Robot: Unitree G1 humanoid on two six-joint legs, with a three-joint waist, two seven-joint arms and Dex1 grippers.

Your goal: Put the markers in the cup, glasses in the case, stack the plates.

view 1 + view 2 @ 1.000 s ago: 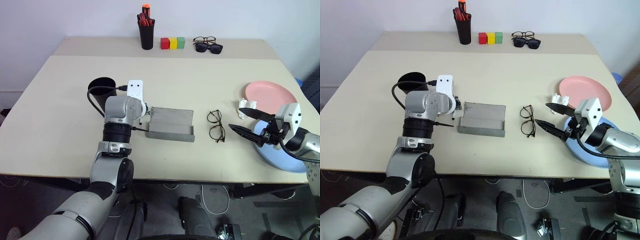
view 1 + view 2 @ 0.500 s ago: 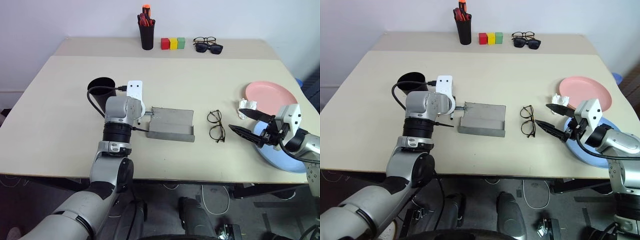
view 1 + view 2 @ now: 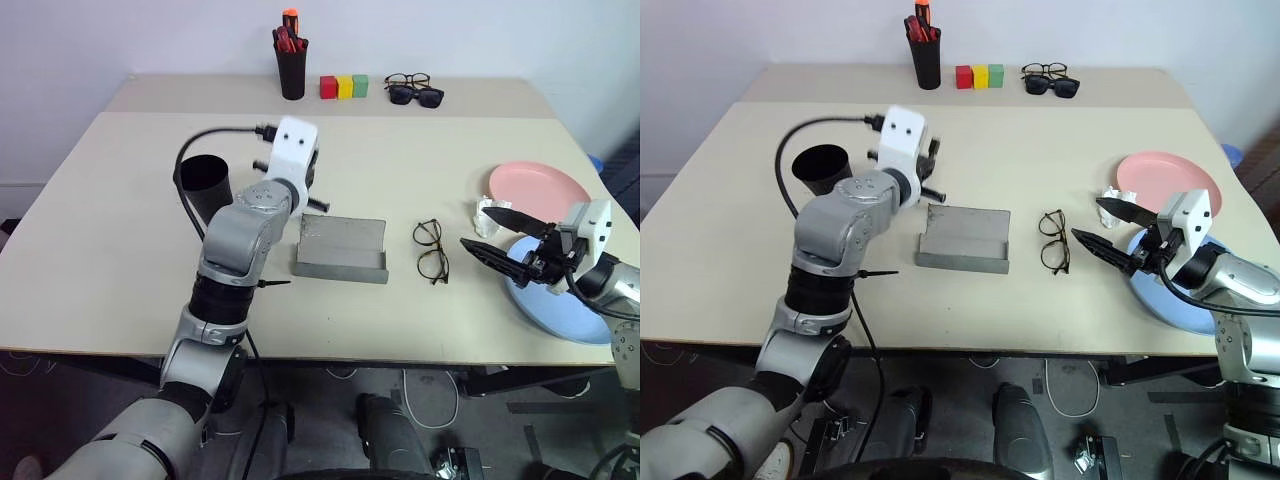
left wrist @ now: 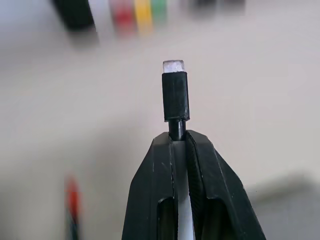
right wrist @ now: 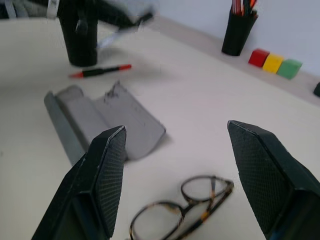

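**Marker up, cup next**

Left hand [image 4: 177, 150] is shut tight on 1 white marker [image 4: 175, 95]. Right hand [image 3: 500, 240] is part open w/ nothing in it. Cup [image 3: 203, 178] sits at mid left. Go slow, tip marker down over cup, then let go.

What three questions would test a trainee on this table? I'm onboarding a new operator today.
1. True or false: the glasses lie inside the case.
2. What does the left gripper hold? A) a black-capped marker B) a yellow block C) nothing
3. Fill the gap: the red marker lies on the table near the black ____.

Key:
1. False. They lie on the table beside the open case.
2. A.
3. cup.
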